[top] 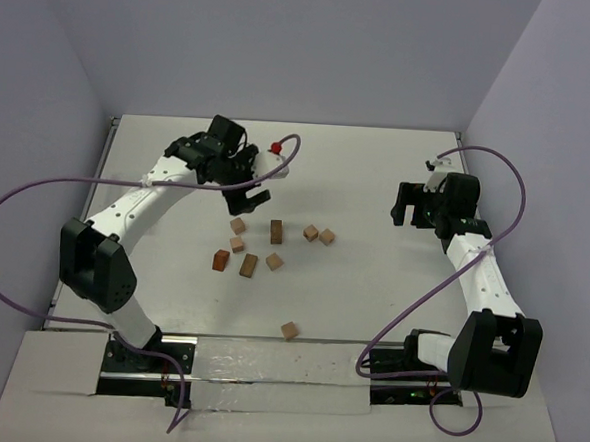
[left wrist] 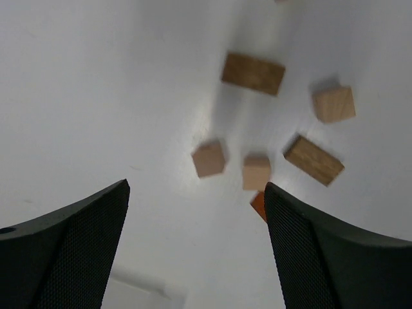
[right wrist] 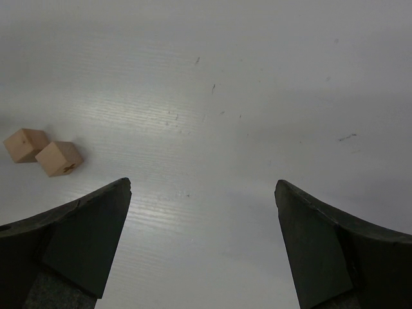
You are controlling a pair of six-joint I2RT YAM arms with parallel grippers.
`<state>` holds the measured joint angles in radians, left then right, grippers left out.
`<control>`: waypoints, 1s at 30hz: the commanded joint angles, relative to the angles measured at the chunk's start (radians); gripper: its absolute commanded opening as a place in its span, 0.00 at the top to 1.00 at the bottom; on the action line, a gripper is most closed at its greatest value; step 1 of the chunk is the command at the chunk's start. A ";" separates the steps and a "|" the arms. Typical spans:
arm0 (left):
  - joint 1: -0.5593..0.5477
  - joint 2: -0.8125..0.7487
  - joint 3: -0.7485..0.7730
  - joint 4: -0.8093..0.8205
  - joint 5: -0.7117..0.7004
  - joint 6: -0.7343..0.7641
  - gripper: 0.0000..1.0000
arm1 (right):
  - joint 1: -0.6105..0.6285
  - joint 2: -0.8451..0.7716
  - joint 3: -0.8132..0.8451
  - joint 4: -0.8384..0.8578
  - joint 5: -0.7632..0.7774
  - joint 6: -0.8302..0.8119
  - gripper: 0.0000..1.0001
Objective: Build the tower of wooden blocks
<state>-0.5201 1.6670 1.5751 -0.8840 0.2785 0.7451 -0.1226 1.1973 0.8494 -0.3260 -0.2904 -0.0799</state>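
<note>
Left end effector and right end effector both wide open & empty, wood blocks loose on desk, nothing stacked yet; prob light, rigid, bit slick, so pinch flat opposite faces.

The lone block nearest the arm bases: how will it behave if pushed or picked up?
The block looks flat-faced and square-edged, so it should slide rather than roll. It appears to be solid wood, so probably stiff and light. Squat on the table, it seems unlikely to tip.
</note>
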 commanded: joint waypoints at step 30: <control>0.085 0.070 -0.259 0.204 -0.002 -0.025 0.28 | -0.005 0.016 0.045 -0.001 -0.004 -0.006 0.00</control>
<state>-0.4445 1.6837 1.2594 -0.6975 0.2922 0.6858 -0.1226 1.2039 0.8501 -0.3264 -0.2897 -0.0799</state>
